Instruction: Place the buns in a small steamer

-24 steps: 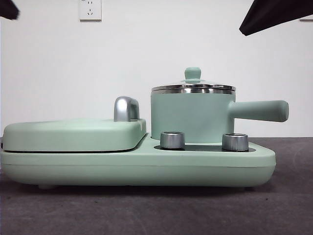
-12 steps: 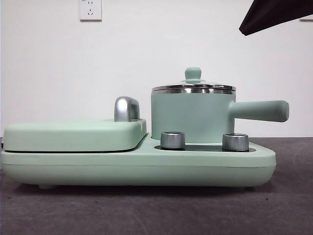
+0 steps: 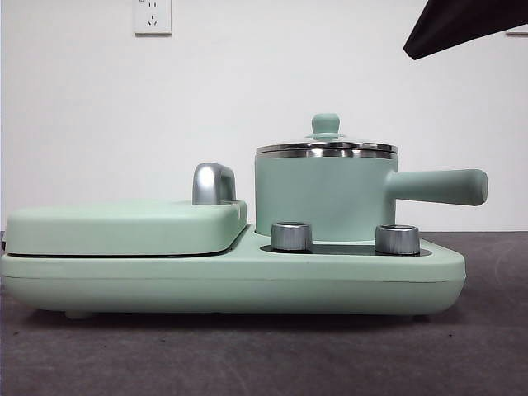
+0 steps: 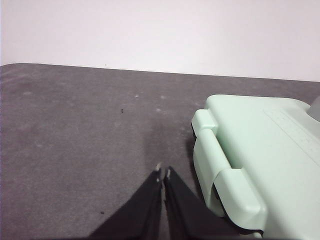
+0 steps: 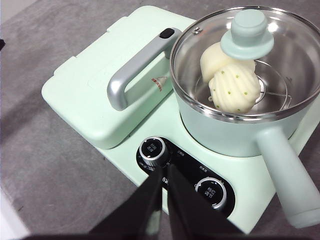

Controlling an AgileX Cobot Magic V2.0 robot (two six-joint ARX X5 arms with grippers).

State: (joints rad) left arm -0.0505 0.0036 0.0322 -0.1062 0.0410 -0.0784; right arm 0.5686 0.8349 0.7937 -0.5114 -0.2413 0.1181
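Mint-green steamer [image 5: 235,131], green-flecked white bun [image 5: 234,89]

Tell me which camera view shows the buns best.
The right wrist view: through the glass lid, both buns sit on the rack inside the small steamer. The front view shows only the steamer's closed outside; the left wrist view shows no buns.

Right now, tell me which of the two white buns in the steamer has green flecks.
The pleated, ridged white bun, lying nearer the mint-green pot's long straight handle. The other smooth plain white bun behind it shows no flecks. Both sit under the glass lid.
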